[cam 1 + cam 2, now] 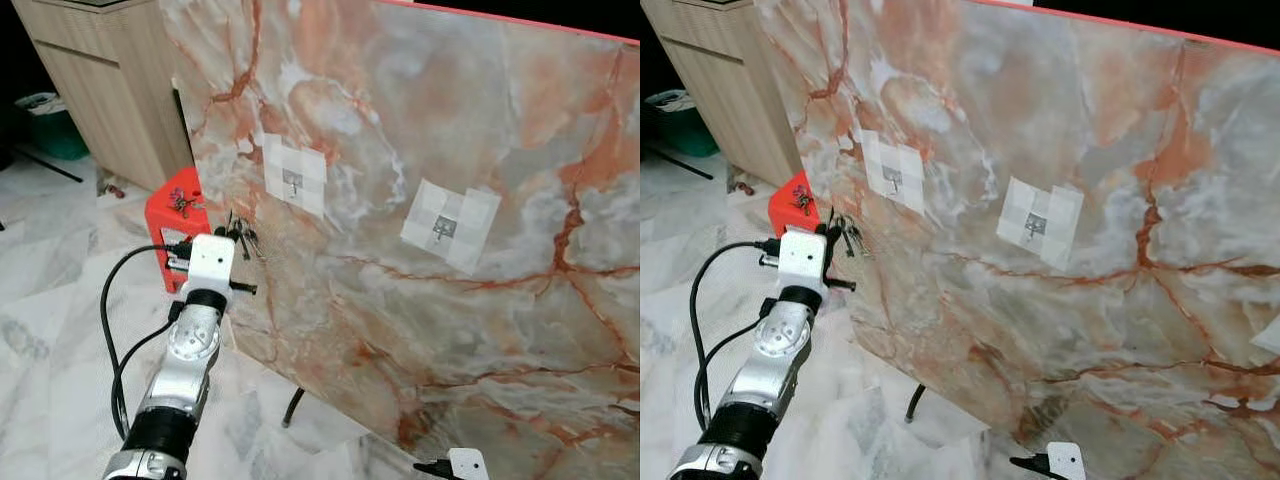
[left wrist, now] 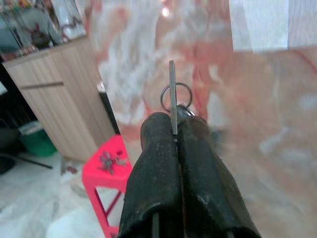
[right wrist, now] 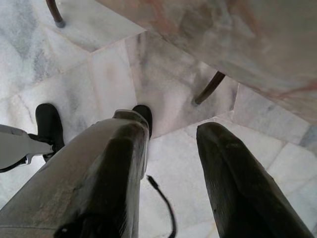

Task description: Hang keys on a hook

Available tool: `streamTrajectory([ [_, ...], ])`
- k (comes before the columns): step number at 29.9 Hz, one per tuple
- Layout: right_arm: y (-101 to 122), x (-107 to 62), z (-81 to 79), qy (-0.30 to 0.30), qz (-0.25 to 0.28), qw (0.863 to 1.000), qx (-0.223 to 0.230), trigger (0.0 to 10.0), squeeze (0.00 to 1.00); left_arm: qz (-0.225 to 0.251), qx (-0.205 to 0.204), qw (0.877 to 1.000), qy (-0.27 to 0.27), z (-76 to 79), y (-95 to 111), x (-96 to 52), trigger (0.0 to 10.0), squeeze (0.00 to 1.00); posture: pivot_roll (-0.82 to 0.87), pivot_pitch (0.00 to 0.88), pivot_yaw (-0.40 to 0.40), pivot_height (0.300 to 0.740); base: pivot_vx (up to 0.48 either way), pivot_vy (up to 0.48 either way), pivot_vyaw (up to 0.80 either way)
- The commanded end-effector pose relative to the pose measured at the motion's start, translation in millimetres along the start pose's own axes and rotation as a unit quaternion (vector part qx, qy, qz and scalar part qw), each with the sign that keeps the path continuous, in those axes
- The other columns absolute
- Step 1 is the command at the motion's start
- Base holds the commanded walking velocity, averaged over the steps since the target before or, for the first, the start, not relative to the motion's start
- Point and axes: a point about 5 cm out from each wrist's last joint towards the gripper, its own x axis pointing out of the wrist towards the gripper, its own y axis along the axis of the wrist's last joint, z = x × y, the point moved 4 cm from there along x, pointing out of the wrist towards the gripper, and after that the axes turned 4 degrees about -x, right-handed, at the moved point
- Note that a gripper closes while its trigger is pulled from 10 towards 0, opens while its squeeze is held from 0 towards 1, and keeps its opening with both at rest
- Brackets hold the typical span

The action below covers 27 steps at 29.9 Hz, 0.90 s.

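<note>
Before the marbled panel (image 1: 420, 120), left gripper (image 2: 173, 130) clenched on the keys (image 1: 240, 238), short of any hook.

Held up near the panel's left edge, just below and left of the nearest hook (image 1: 292, 182) on its pale taped patch (image 1: 296, 174); second hook (image 1: 444, 228) further right on another patch. Seen along the left wrist: flat key blade pinched edge-on between the closed fingers (image 2: 153, 168), key ring (image 2: 176, 96) standing free above the tips. Judged as the carry-and-align stage. Worth raising and moving right so the open ring, not the blade, meets the hook's tip; worth approaching squarely, seating the ring over the prong, then lowering before letting go. Risk of scraping the panel or the dangling keys swinging. Red stool (image 1: 176, 215) with small bits on top at far left, beside a wooden cabinet (image 1: 100, 90). Right gripper (image 3: 173, 144) low over the marble floor (image 3: 99, 69), fingers spread, idle.
</note>
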Motion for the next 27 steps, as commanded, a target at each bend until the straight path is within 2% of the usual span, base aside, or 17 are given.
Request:
streamTrajectory([
  [1,-2.2,-0.4,1.6,-0.002,-0.002,1.000,0.000,10.0,0.00,0.032,0.004,0.999,0.005,-0.9,15.7,4.1,10.0,0.00,-0.06,0.027,-0.045,0.740,0.000,0.000,0.00],
  [5,-1.6,-0.4,1.6,-0.001,-0.001,1.000,-0.002,10.0,0.00,0.054,0.019,0.998,-0.013,6.7,26.1,3.4,10.0,0.00,-0.06,0.018,-0.045,0.740,0.000,0.000,0.00],
  [13,-1.1,-0.3,1.2,-0.002,0.001,1.000,-0.003,10.0,0.00,0.063,0.025,0.998,-0.017,12.4,29.6,0.2,10.0,0.00,-0.06,0.008,-0.041,0.740,0.000,0.000,0.00],
  [22,-1.0,-0.3,1.3,-0.003,0.001,1.000,-0.006,10.0,0.00,0.065,0.035,0.997,-0.015,14.9,30.9,1.9,10.0,0.00,-0.06,0.008,-0.042,0.740,0.000,-0.443,0.00],
  [24,-0.9,-0.3,1.4,-0.003,0.001,1.000,-0.007,10.0,0.00,0.065,0.036,0.997,-0.012,14.1,31.2,2.3,10.0,0.00,-0.06,0.013,-0.043,0.740,0.000,-0.446,0.41],
  [27,-0.6,-0.3,1.5,-0.002,0.002,1.000,-0.006,10.0,0.00,0.061,0.041,0.997,0.005,8.5,31.2,3.6,10.0,0.00,-0.06,0.019,-0.048,0.740,0.000,0.000,0.64],
])
